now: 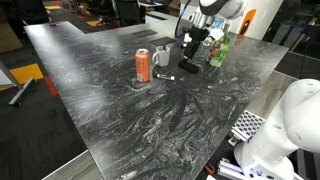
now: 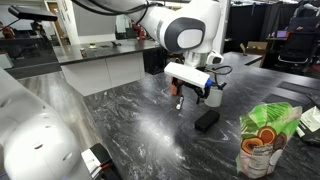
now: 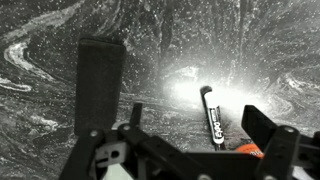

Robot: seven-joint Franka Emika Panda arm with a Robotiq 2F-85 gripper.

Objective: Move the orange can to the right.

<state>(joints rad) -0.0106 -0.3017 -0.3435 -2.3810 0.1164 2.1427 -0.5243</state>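
The orange can (image 1: 143,65) stands upright on the dark marble table (image 1: 110,110), next to a white mug (image 1: 162,56). In the wrist view only an orange sliver of the can (image 3: 250,150) shows at the bottom, behind the right finger. In an exterior view a bit of orange (image 2: 181,88) shows behind the gripper. My gripper (image 1: 190,44) hovers above the table, to the right of the can and apart from it. It is open and empty in the wrist view (image 3: 200,128) and also shows in an exterior view (image 2: 190,96).
A black-and-white marker (image 3: 212,115) lies on the table between the fingers' line of sight, also seen in an exterior view (image 1: 165,76). A black block (image 3: 98,65) (image 1: 188,66) (image 2: 207,120) lies nearby. A green snack bag (image 1: 219,50) (image 2: 265,140) stands past it.
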